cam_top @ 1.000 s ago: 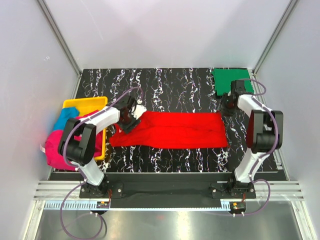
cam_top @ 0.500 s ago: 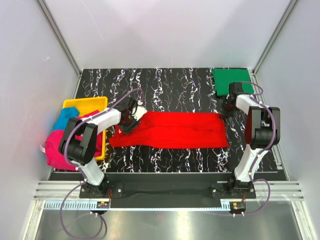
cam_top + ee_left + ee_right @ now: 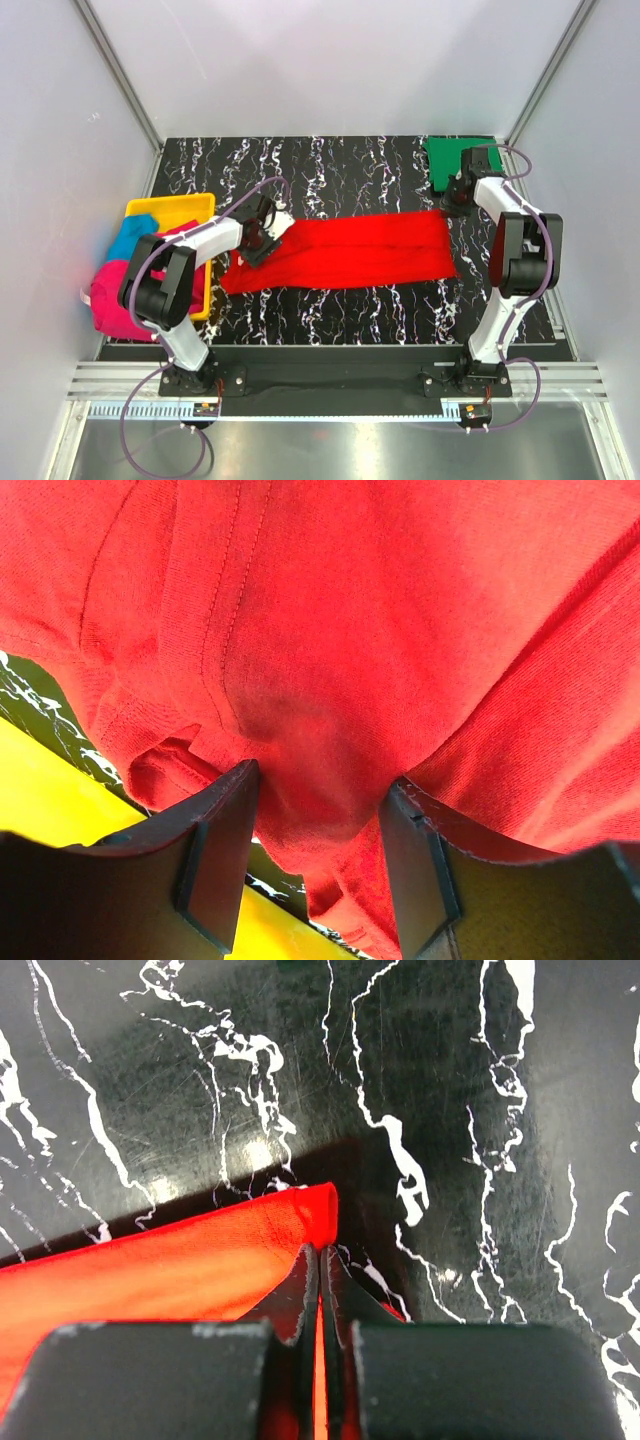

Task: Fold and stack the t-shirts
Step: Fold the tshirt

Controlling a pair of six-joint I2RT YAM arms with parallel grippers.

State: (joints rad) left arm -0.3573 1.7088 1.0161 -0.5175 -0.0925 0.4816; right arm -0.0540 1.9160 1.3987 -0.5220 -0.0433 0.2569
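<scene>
The red t-shirt [image 3: 350, 255] lies stretched across the middle of the table. My left gripper [image 3: 258, 240] is at its left end, and in the left wrist view [image 3: 318, 860] its jaws hold a thick bunch of the red cloth [image 3: 350, 630]. My right gripper [image 3: 455, 200] is shut on the shirt's far right corner [image 3: 200, 1260] and holds it just above the table; in the right wrist view [image 3: 320, 1260] the jaws pinch the cloth. The folded dark green t-shirt [image 3: 455, 158] lies at the far right. The magenta t-shirt [image 3: 110, 300] and the turquoise t-shirt [image 3: 130, 238] are heaped at the left.
The yellow tray [image 3: 180, 207] stands at the left edge, under the heaped shirts; its rim shows below my left fingers [image 3: 40, 810]. The black marbled table [image 3: 330, 170] is walled by white panels on three sides.
My right gripper has moved toward the far side with the red shirt's right corner, so the shirt's far edge now slants up to the right. The left gripper has barely moved.
</scene>
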